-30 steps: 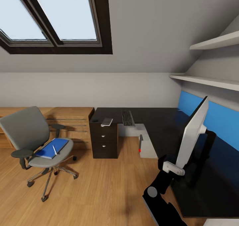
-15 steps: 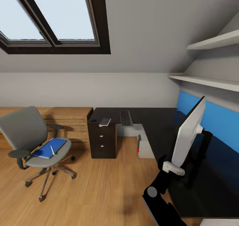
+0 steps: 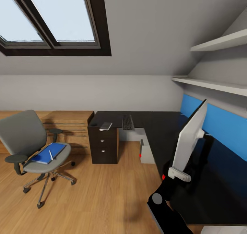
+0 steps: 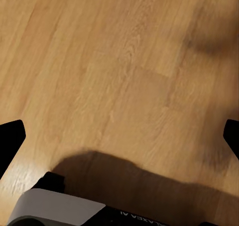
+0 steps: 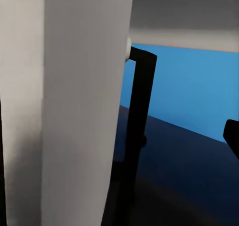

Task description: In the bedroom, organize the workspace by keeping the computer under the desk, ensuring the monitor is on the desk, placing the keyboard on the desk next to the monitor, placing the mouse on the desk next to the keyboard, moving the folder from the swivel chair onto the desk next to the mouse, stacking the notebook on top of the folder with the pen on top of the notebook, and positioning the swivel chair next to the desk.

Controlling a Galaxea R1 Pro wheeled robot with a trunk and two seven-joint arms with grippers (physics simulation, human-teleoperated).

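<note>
Floorboards of pale wood (image 3: 103, 192) lie bare between the swivel chair (image 3: 31, 148) at the left of the head view and the desk (image 3: 164, 131) at the right, and this strip is the open room seen there. The chair is set well apart from the desk, in front of a light-wood chest of drawers (image 3: 70, 124). On its seat the folder (image 3: 46, 154) is laid flat, with the pen (image 3: 51, 154) resting across it. The desk's black top is bounded on its near-left side by the dark drawer unit (image 3: 103, 146), and on the corner above that unit the notebook (image 3: 105, 126) is seen, with the mouse (image 3: 94, 125) just beside it at the edge. The keyboard (image 3: 128, 122) is placed further along the same wing. The computer (image 3: 145, 151) is seen standing under the desk, in the inner corner of the L. The monitor (image 3: 188, 141) is seen edge-on over the near wing of the desk, its pale back turned to the camera, tilted, with the blue wall panel (image 3: 219, 122) behind it. The right gripper (image 3: 171, 174) is met at the monitor's lower edge; whether it is clamped there cannot be told. In the left wrist view the left gripper (image 4: 119, 141) is shown with its fingers (image 4: 10, 139) spread wide over bare floor.
</note>
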